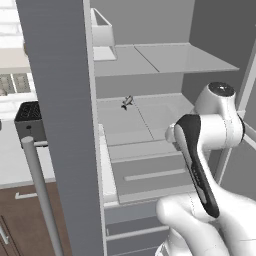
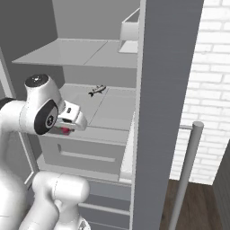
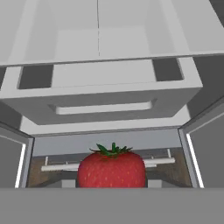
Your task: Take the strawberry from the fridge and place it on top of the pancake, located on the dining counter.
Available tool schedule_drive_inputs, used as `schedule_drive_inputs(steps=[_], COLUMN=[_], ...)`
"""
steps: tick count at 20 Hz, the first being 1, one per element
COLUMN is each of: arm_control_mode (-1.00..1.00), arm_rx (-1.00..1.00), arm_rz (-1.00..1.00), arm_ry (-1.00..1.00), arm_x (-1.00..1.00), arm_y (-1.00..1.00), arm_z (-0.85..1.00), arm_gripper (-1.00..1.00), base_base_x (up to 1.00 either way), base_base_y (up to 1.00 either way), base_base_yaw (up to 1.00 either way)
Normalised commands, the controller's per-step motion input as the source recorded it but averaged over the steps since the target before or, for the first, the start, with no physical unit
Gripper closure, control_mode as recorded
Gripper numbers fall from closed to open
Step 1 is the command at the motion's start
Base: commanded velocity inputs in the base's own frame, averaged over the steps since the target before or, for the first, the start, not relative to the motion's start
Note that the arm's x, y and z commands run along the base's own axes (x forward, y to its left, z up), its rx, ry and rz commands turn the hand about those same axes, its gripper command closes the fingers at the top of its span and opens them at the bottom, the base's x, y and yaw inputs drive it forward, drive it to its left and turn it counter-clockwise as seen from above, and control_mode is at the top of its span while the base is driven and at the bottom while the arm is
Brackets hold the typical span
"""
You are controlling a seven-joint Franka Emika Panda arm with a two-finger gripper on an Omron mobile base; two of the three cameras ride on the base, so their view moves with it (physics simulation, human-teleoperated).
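The strawberry (image 3: pixel 112 168), red with a green leafy cap, sits low in the middle of the hand view, close to the camera. In the right base view it shows as a red spot (image 2: pixel 65 130) under the white hand. My gripper (image 2: pixel 66 129) is shut on the strawberry, in front of the open fridge (image 2: pixel 90 54), level with its lower shelf (image 2: pixel 112 108). The fingertips are hidden by the berry and the hand. Beyond the berry, the hand view looks into the fridge (image 3: pixel 100 57) at its grey drawer (image 3: pixel 103 105). The pancake and the dining counter are out of view.
The open fridge doors stand close on both sides (image 1: pixel 60 125) (image 2: pixel 161 112), each with a long bar handle (image 1: pixel 42 195) (image 2: pixel 186 175). A small dark item (image 1: pixel 127 102) lies on the middle shelf. A white bin (image 1: pixel 102 32) sits on the inside of each door, beside the upper shelf. A brick wall (image 2: pixel 211 90) is to the right.
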Motion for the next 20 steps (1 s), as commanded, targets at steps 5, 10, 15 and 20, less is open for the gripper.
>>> schedule_drive_inputs(steps=[5, 10, 15, 20], arm_control_mode=[-1.0, -1.0, -1.0, -1.0], arm_rx=[-0.02, 0.0, -0.01, 0.0], arm_rz=[0.0, 0.0, 0.0, 0.0], arm_ry=[-0.14, -0.04, 0.07, 0.0], arm_x=[-0.88, -0.2, 0.0, 0.0], arm_y=[0.0, 0.01, 0.01, 0.0], arm_z=[0.1, 0.3, 0.17, 0.0], arm_gripper=[1.0, 1.0, 1.0, 1.0], base_base_x=[0.0, 0.0, 0.0, 0.0], base_base_y=[0.0, 0.0, 0.0, 0.0], base_base_yaw=[0.0, 0.0, 0.0, 0.0])
